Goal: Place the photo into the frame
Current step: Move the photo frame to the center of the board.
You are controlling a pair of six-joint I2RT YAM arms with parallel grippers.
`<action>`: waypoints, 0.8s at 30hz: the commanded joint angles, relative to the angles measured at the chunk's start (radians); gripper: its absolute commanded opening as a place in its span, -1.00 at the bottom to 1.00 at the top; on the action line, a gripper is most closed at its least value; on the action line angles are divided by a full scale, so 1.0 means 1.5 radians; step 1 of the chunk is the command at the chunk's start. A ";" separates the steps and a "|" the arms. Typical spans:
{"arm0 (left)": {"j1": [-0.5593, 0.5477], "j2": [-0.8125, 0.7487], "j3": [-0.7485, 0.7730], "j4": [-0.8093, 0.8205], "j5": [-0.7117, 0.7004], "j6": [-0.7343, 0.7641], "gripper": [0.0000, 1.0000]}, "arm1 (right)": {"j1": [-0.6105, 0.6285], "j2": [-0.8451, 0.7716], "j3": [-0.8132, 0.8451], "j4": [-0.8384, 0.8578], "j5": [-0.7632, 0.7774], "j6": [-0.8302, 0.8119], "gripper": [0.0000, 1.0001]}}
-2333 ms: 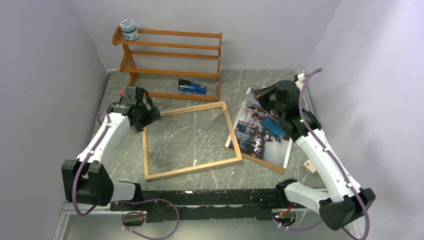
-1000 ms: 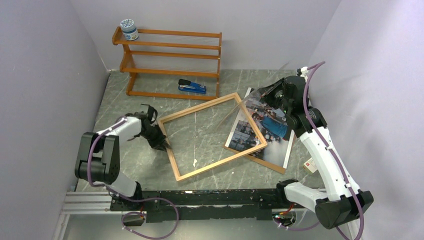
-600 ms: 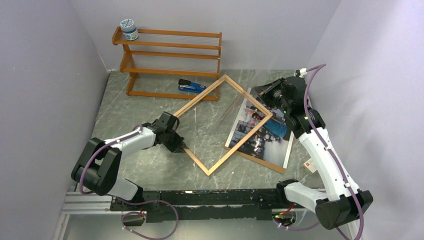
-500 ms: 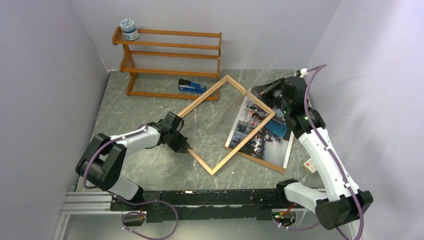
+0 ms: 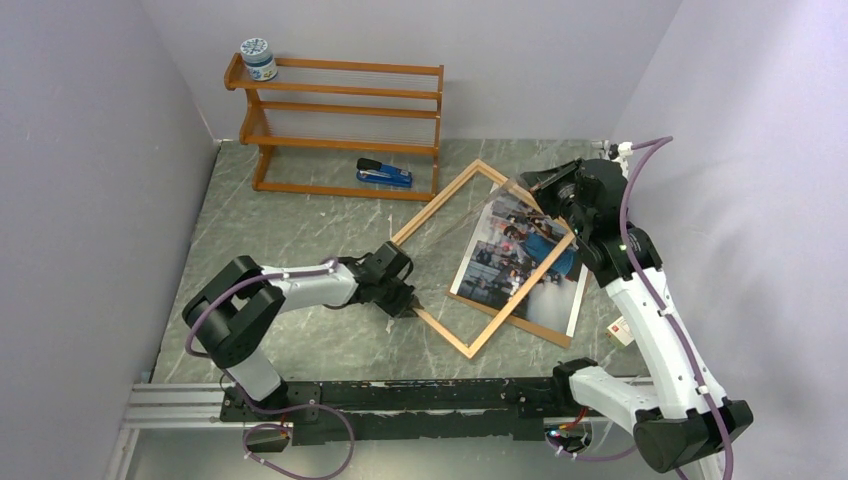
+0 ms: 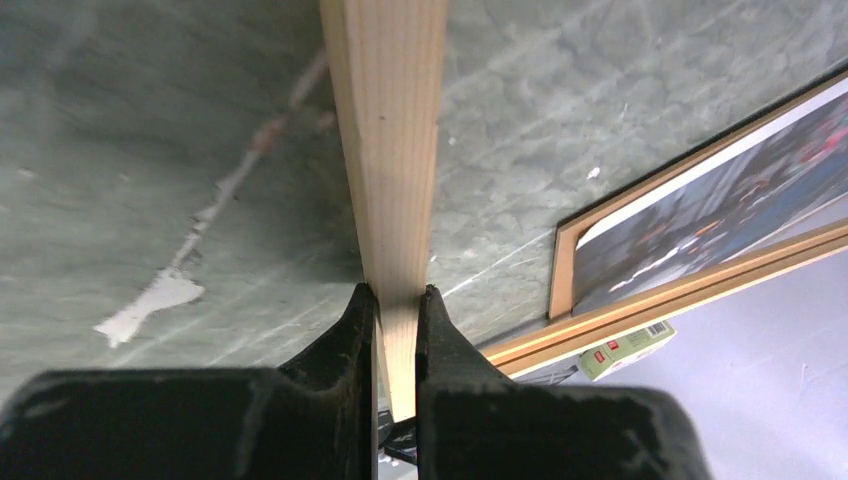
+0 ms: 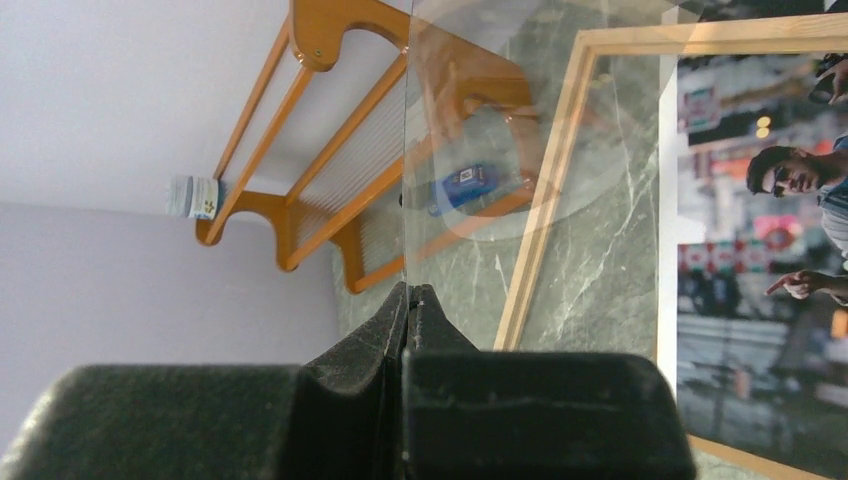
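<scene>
The frame (image 5: 437, 207) of light wood lies tilted like a diamond, its right half over the photo (image 5: 507, 268). My left gripper (image 5: 411, 301) is shut on the frame's near-left moulding (image 6: 385, 150), which fills the gap between both fingers. The photo (image 7: 765, 230) shows a street scene and rests on a brown backing board (image 5: 523, 326). My right gripper (image 5: 541, 186) hangs above the photo's far corner, shut on the edge of a thin clear pane (image 7: 480, 120) that stands up from its closed jaws (image 7: 408, 292). The pane barely shows in the top view.
An orange-brown shelf rack (image 5: 340, 105) stands at the back, with a jar (image 5: 258, 58) on its top left and a blue stapler (image 5: 384, 174) at its foot. A small box (image 5: 617, 329) lies by the right wall. Walls close in on both sides.
My left arm has dragged the frame right and turned it, so it now overlaps the photo. The right gripper has shifted slightly right with the pane.
</scene>
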 commanded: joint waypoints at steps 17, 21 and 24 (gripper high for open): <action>-0.080 0.057 0.058 0.024 -0.033 -0.095 -0.30 | -0.023 0.050 0.060 0.020 -0.005 -0.065 -1.00; -0.091 0.036 0.080 -0.033 -0.041 -0.064 0.25 | -0.032 0.069 0.070 0.033 -0.037 -0.064 -1.00; -0.088 -0.009 0.072 -0.088 -0.059 -0.042 0.48 | -0.034 0.087 0.080 0.045 -0.057 -0.064 -1.00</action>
